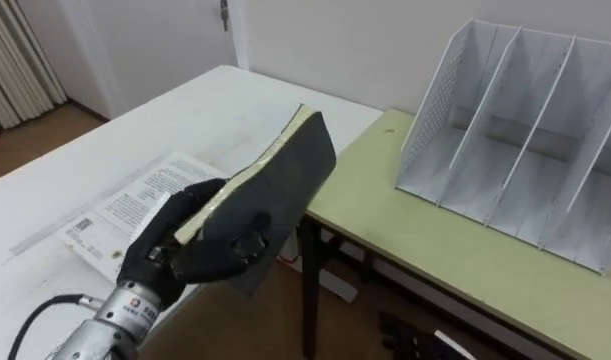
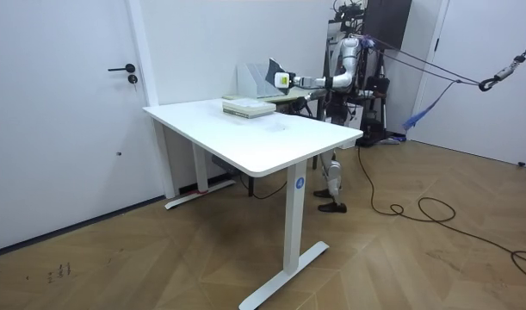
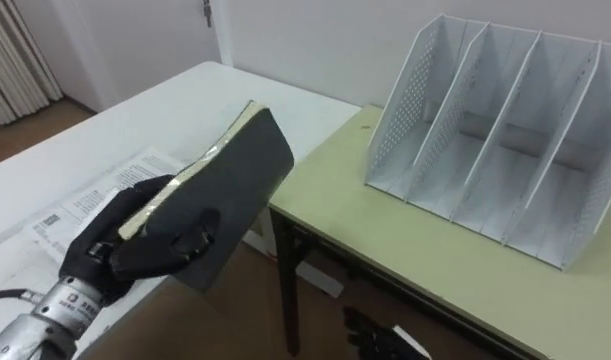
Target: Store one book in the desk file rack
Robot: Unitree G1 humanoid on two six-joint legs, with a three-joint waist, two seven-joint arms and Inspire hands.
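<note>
I'm seeing a white table (image 1: pixel 215 100) running from seven up to eleven o'clock, with a printed stack (image 1: pixel 125 205) lying on it at eight. A green desk (image 1: pixel 405 235) sits just beside it, spreading toward four. A curtain (image 1: pixel 20 55) hangs at ten over wood floor (image 1: pixel 35 140). On the room camera there's a white door (image 2: pixel 64 129) at nine with a dark handle (image 2: pixel 122 69).

- Lying book (image 1: pixel 135 205) on the white table (image 1: pixel 215 110), lower left of the eye view: lines of print and a code block, too small to read.
- Wrist behind the left hand (image 1: pixel 170 255), bottom left: small mark, illegible.
- Round blue sticker (image 2: pixel 300 182) on the table leg, lower centre of the room view: unreadable.
</note>
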